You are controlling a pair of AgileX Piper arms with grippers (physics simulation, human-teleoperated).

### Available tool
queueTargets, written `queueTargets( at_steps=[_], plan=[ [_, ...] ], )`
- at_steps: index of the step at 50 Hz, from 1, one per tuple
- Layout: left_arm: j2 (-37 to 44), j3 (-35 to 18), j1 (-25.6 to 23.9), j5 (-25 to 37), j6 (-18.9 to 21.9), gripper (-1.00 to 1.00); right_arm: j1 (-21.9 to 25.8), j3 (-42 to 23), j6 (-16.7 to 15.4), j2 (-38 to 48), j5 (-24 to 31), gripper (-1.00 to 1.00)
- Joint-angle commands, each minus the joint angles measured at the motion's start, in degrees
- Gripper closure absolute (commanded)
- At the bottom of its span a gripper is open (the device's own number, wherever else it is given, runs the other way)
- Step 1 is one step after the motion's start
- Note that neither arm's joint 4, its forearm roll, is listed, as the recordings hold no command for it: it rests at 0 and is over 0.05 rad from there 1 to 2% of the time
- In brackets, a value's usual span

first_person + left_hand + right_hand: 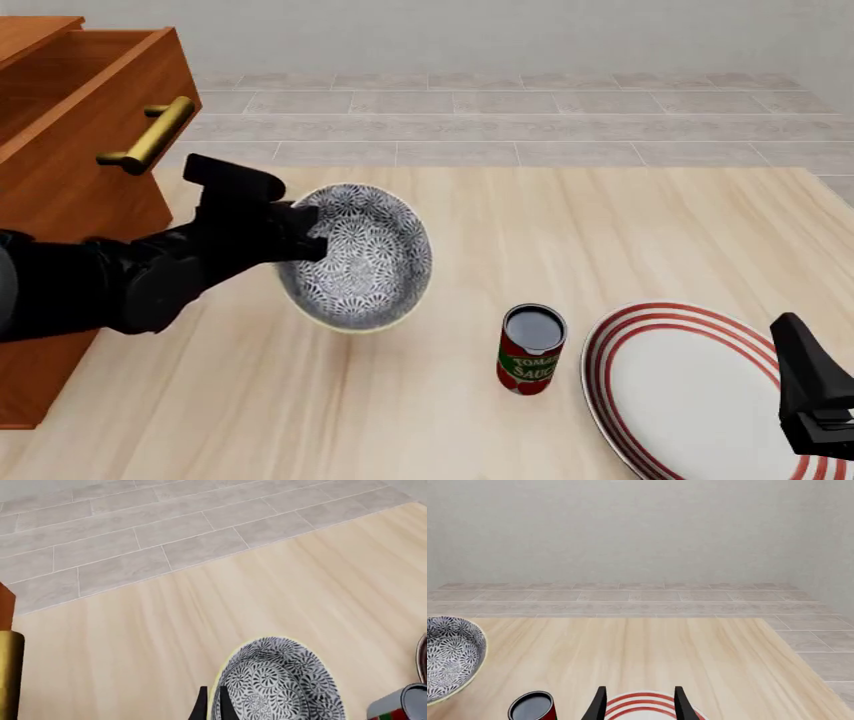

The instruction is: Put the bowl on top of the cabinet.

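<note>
Your workspace is a pale wooden table (561, 240) with a grey tiled floor (507, 120) beyond its far edge and a plain grey wall behind that.

From the front, your left gripper (304, 235) has its fingers closed on the left rim of the round deep bowl with the dense blue-grey floral pattern and pale rim (363, 258). The bowl is tilted on its side, its inside facing right and towards you, and it appears lifted off the table. Just left of it stands the large reddish-brown wooden cabinet (67, 150), at the table's left edge, with a brass bar handle (150, 135) on its drawer front. The bowl sits lower than the cabinet's top. Right of the bowl and nearer to you stands a red tomato sauce can (531, 350), upright, and just right of that lies a flat white plate with red rings (681, 395). Your right gripper (811, 395) hangs over the plate's right side.

In your left wrist view, two dark fingertips (199, 711) pinch the bowl's (280, 685) rim between them; the brass handle (10, 675) and the can (400, 705) show at the edges.

In your right wrist view, your right gripper (639, 702) has its fingers spread wide, holding nothing, above the plate (644, 702), with the can (532, 706) and bowl (450, 655) off to the left.
</note>
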Motion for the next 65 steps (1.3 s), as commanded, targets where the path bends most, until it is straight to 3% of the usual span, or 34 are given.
queueTargets(
  at_steps=[1, 21, 26, 65],
  plan=[
    [-5.8, 1.0, 0.2, 1.7, 0.9, 1.0, 0.0, 0.0, 0.0, 0.0, 0.0, -1.0],
    [-12.7, 1.6, -1.7, 5.4, 0.9, 1.0, 0.0, 0.0, 0.0, 0.0, 0.0, -1.0],
    [-15.4, 1.3, -5.5, 7.7, -2.8, 1.0, 0.0, 0.0, 0.0, 0.0, 0.0, -1.0],
    [-30.8, 1.2, -7.4, 17.0, -5.3, 1.0, 0.0, 0.0, 0.0, 0.0, 0.0, -1.0]
  ],
)
